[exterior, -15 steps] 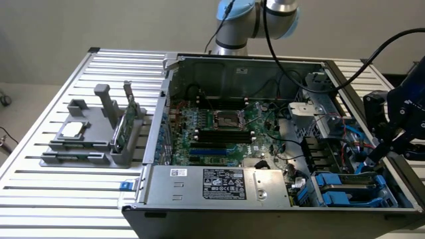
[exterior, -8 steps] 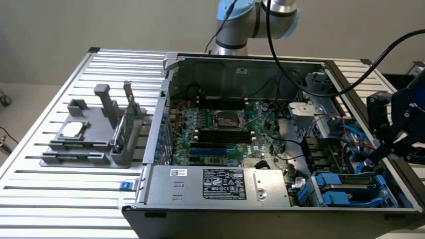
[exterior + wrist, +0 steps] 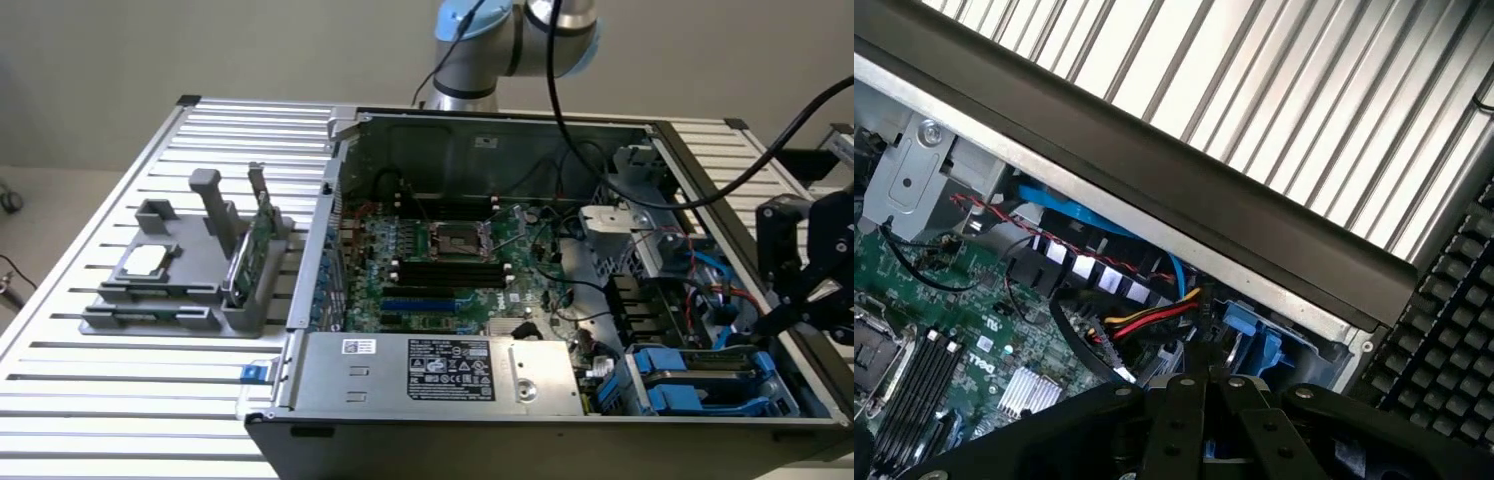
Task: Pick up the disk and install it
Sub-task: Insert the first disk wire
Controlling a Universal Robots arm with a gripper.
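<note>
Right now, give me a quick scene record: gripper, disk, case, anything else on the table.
gripper: black gripper shut, nothing seen in it, over the case's drive-bay corner
disk: bright blue plastic carrier sits in that bay near the gripper; contact cannot tell
case: open grey metal computer case, green motherboard exposed
fixture: grey plastic holder at the exterior view's left, with small square silver chip and thin green circuit card
table: slatted aluminium table

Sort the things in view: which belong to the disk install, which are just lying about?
Job: computer case; disk, inside it; gripper, shut, near the disk.
Lying about: processor chip and green circuit card, both in the grey holder.
</note>
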